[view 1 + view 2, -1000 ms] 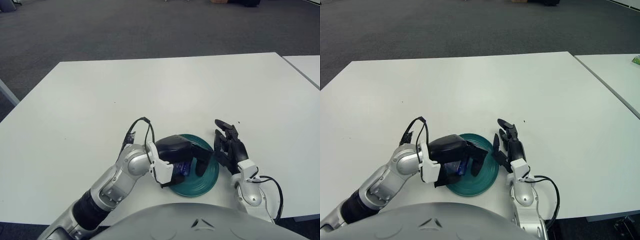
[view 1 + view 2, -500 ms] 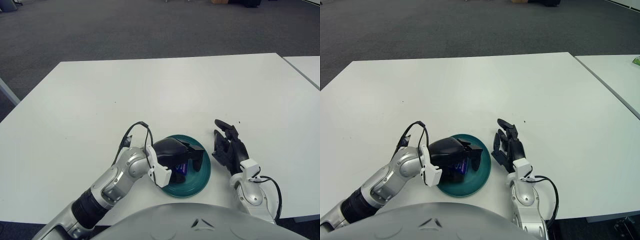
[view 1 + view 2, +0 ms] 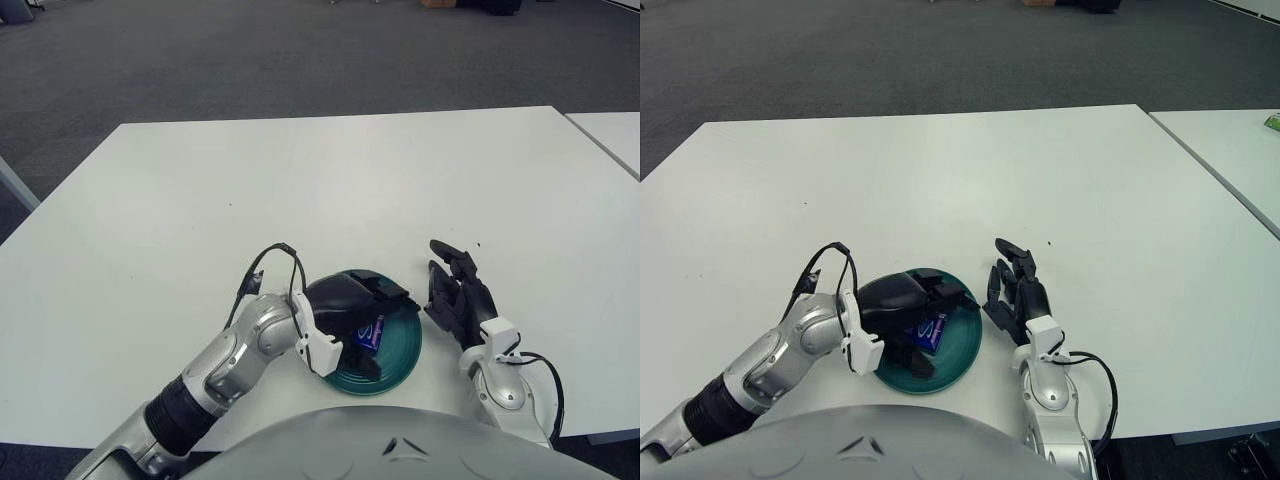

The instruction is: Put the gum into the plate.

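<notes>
The white counter (image 3: 330,180) fills most of both views, its near edge cut off by the robot's grey chest. On it, close to the robot, sits the teal plate (image 3: 400,345) — its left half hidden under the left robot hand (image 3: 352,305). That robot hand lies over the plate with its dark fingers (image 3: 392,293) partly uncurled above the dish; whether they touch the packet cannot be made out. The gum (image 3: 371,333), a small blue packet, shows inside the plate just under those fingers, its left part covered and its label too small to read. Half a second ago the fingers curled lower around the packet; now more of it is exposed. The right robot hand (image 3: 460,295) is just right of the plate — fingers loosely spread, holding nothing, unchanged from the earlier frames.
</notes>
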Controlling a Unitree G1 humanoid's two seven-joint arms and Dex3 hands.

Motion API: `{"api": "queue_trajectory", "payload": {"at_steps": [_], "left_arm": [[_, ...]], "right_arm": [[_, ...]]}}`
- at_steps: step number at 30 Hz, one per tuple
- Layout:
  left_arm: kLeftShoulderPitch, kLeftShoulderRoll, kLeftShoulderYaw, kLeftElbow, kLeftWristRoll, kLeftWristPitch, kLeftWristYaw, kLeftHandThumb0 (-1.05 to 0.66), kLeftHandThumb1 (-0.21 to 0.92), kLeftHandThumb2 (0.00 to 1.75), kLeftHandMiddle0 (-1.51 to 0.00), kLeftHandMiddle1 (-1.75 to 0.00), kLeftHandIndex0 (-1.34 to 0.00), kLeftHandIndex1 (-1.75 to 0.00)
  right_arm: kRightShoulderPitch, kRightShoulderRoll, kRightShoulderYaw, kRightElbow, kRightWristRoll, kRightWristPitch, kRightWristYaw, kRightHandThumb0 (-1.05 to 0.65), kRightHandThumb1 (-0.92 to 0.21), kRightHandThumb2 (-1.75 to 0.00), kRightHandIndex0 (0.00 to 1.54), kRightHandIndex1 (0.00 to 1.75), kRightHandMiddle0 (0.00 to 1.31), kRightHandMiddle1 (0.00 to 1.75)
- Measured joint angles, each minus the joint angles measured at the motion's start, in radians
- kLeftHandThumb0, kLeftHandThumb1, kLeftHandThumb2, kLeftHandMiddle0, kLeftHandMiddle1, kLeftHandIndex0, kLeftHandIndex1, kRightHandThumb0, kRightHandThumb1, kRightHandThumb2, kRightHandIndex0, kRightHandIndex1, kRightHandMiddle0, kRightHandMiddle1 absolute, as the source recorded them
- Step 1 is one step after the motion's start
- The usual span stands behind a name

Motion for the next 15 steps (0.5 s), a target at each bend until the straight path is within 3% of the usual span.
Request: {"api": "queue_trajectory", "payload": {"at_steps": [10,15], "left_arm": [[0.023,0.007,0.032,0.009,-0.064,-0.005,-0.007,-1.05,0.92,0.28,0.00,0.00,0.00,0.00],[0.044,0.001,0.082,0.000,-0.112,0.007,-0.005,-1.05,0.92,0.25,0.00,0.00,0.00,0.00]], "right_arm": [[0.000,0.000,-0.002,0.000,0.005,0.001,-0.002,-0.61,-0.92,-0.98,0.27,0.01,0.00,0.64],[-0.001,-0.002,-0.004,0.001,0.005,-0.012,-0.004,-0.61,-0.92,-0.99,0.28,0.01,0.00,0.66]]}}
